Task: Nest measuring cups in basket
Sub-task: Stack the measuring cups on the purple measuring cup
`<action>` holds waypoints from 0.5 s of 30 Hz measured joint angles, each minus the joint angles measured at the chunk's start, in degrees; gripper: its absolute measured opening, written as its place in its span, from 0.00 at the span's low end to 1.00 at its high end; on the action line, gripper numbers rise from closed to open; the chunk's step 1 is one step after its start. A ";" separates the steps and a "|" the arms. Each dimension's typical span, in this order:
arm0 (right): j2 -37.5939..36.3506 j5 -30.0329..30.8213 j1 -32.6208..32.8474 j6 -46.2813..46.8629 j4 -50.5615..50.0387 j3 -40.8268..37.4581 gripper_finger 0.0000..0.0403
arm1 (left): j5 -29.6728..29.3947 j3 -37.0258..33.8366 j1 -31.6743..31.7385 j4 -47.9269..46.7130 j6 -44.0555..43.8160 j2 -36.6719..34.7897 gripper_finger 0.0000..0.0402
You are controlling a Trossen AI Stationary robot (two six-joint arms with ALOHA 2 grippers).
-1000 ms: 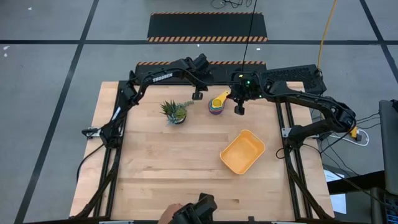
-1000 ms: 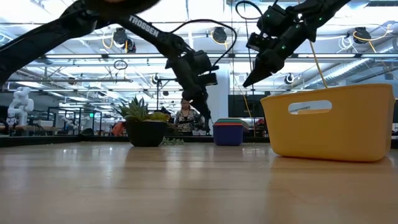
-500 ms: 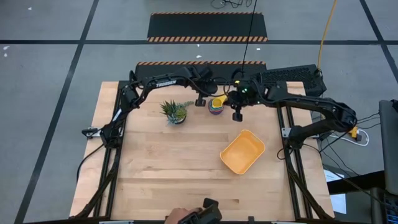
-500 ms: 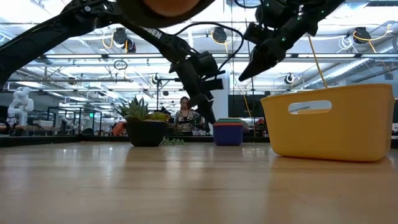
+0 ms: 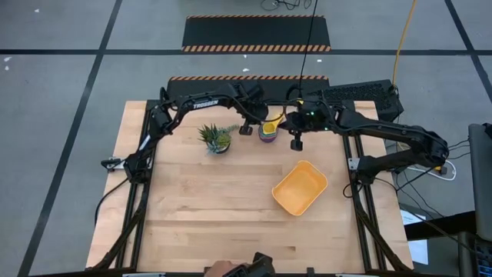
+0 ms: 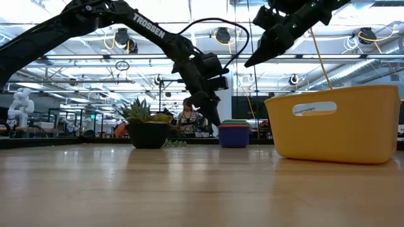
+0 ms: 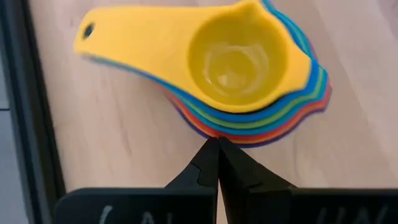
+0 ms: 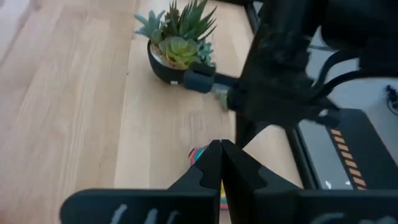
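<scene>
**Both grippers closed and empty over the cup stack at the far edge**

I am looking at the table [image 5: 231,208] from above, and the measuring cups [image 5: 267,132] are sitting as one nested stack near the far edge, with the yellow cup [image 7: 233,59] on top and its handle pointing toward the far side. In the left wrist view I am seeing the blue, green, red and darker rims showing under the yellow one, all fitting together. The stack is standing on bare wood, not in the basket [image 5: 300,188], which is lying well apart from it, nearer to the right side and turned at an angle.

The left gripper [image 5: 247,128] is hanging just beside the stack, on the plant's side. Its fingers [image 7: 208,168] are pressed together to a point and are holding nothing; the tips are aiming at the edge of the stack. The right gripper [image 5: 296,141] is hovering on the other side of the stack, higher above the table in the low view, also closed and with nothing in it.

The potted plant [image 5: 216,138] is standing near the left gripper, so room on that side is narrow. Between the stack and the basket the wood is open, and the whole near half of the table is giving free room. At the near edge a person's hand [image 5: 217,269] is showing.
</scene>
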 joint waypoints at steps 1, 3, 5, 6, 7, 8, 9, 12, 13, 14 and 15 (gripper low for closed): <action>-0.24 0.01 0.00 0.03 0.06 0.01 0.00 | 0.00 0.00 -0.26 0.10 -0.04 0.00 0.00; -0.44 0.01 0.00 0.25 0.08 0.02 0.00 | -0.12 0.00 -0.81 0.75 -0.13 0.00 0.01; -0.45 0.01 0.02 0.63 0.18 0.02 0.00 | -0.42 0.00 -1.44 1.57 -0.15 0.00 0.01; -0.44 0.01 0.00 0.77 0.20 0.02 0.00 | -0.72 0.00 -1.75 1.86 -0.17 0.00 0.01; -0.45 0.01 0.01 0.91 0.20 0.02 0.00 | -1.76 0.00 -2.13 2.25 -0.21 0.00 0.01; -0.43 0.01 0.02 0.92 0.22 0.02 0.00 | -2.92 0.00 -2.44 2.62 -0.23 0.00 0.00; -0.45 0.01 0.00 0.92 0.22 0.02 0.00 | -4.04 0.00 -2.69 2.81 -0.23 0.00 0.01; -0.43 0.02 0.01 1.07 0.22 0.02 0.00 | -5.78 0.00 -3.04 2.85 -0.30 0.00 0.01; -0.43 0.03 0.02 1.10 0.22 0.02 0.00 | -5.80 0.00 -3.04 2.83 -0.54 0.00 0.01; -0.44 0.02 0.02 1.17 0.22 0.02 0.00 | -5.86 0.00 -3.00 2.83 -0.68 0.00 0.01; -0.42 0.03 0.00 1.38 0.22 0.02 0.00 | -5.90 0.00 -2.98 2.83 -0.80 0.00 0.01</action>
